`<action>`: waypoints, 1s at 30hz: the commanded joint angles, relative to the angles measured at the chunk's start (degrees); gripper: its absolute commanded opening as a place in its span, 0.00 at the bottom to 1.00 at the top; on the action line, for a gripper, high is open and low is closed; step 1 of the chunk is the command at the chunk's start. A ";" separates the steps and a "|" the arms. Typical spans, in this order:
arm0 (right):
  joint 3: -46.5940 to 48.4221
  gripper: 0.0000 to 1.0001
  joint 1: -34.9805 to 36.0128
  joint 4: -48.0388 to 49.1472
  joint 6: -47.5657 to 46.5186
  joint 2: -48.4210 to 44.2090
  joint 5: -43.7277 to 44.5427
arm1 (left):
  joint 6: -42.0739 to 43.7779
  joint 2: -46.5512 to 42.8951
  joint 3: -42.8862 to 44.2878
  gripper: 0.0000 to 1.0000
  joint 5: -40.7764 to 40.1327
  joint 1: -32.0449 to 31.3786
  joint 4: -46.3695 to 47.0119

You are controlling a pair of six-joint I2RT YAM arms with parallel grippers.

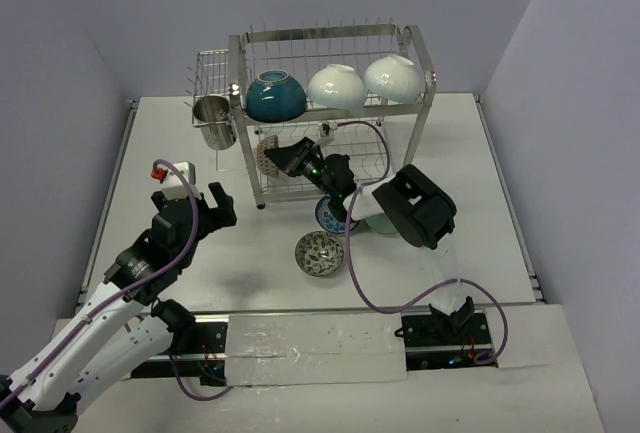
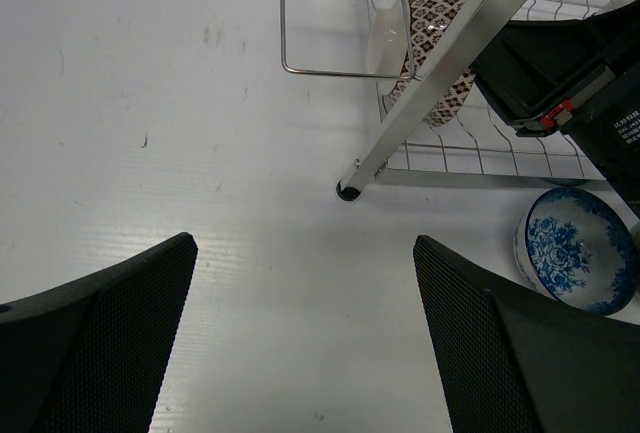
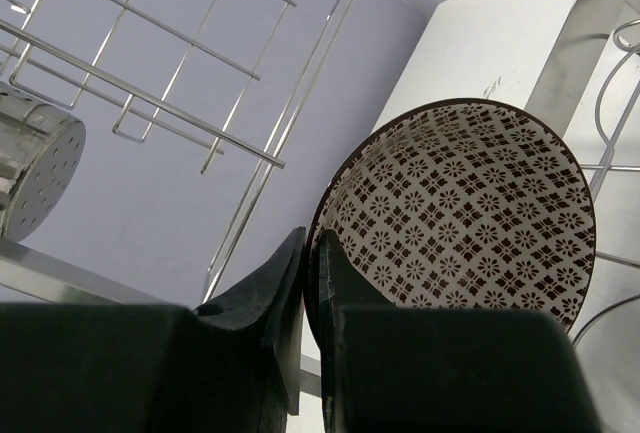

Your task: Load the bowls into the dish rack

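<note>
Lavender walls close in a white desk [image 1: 170, 143], where a two-tier steel dish rack [image 1: 320, 31] stands at the far centre. Its upper tier carries a teal bowl [image 1: 275, 95] and two white bowls [image 1: 337, 86] [image 1: 392, 78] resting mouth-down in a row. A steel cup [image 1: 213, 118] hangs in the side basket [image 1: 208, 73] on the rack's left end. The right gripper [image 3: 312, 253] reaches into the lower tier, pinched tight on the rim of a brown-and-white patterned bowl [image 3: 460, 213], one finger inside the bowl and one outside. The bowl stands on edge among the lower wires, near the rack's left front leg. The left gripper [image 2: 303, 248] hovers over bare desk to the front left of the rack, its jaws spread wide and holding nothing. Three more bowls sit on the desk in front of the rack: a blue-and-white floral bowl [image 2: 580, 248] just beside the rack's front edge, a pale green bowl [image 1: 378, 223] partly hidden under the right arm, and a dark patterned bowl [image 1: 319, 253] nearer the arms' bases.
</note>
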 commanded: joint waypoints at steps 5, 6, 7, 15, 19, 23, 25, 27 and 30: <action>2.93 0.00 1.27 12.10 2.80 0.29 0.84 | 0.76 0.20 -0.26 0.95 0.70 0.26 2.39; 2.58 0.00 1.27 12.45 3.49 0.37 1.02 | 0.76 0.20 -0.35 0.95 0.70 0.26 2.39; 2.15 0.00 1.27 13.15 4.02 0.72 1.37 | 0.68 0.20 -0.26 0.95 0.70 0.34 2.48; -1.72 0.00 1.19 16.32 5.52 1.43 1.11 | 0.85 0.55 -0.26 0.95 0.97 0.26 2.57; -2.87 0.00 0.75 15.36 4.82 0.73 0.23 | 0.85 0.47 -0.26 0.95 1.05 0.26 2.57; -4.45 0.00 0.05 12.55 3.42 -0.68 -0.39 | 0.85 0.12 -0.26 0.95 1.05 0.26 2.66; -4.80 0.01 -0.04 11.32 1.92 -1.73 -0.83 | 0.94 0.12 -0.26 0.95 1.14 0.26 2.66; -4.71 0.02 -0.31 9.56 1.13 -2.26 -1.26 | 0.94 0.38 -0.35 0.95 1.23 0.26 2.66; -4.80 0.02 -0.57 8.06 0.95 -2.79 -2.06 | 1.03 0.38 -0.18 0.95 1.40 0.26 2.66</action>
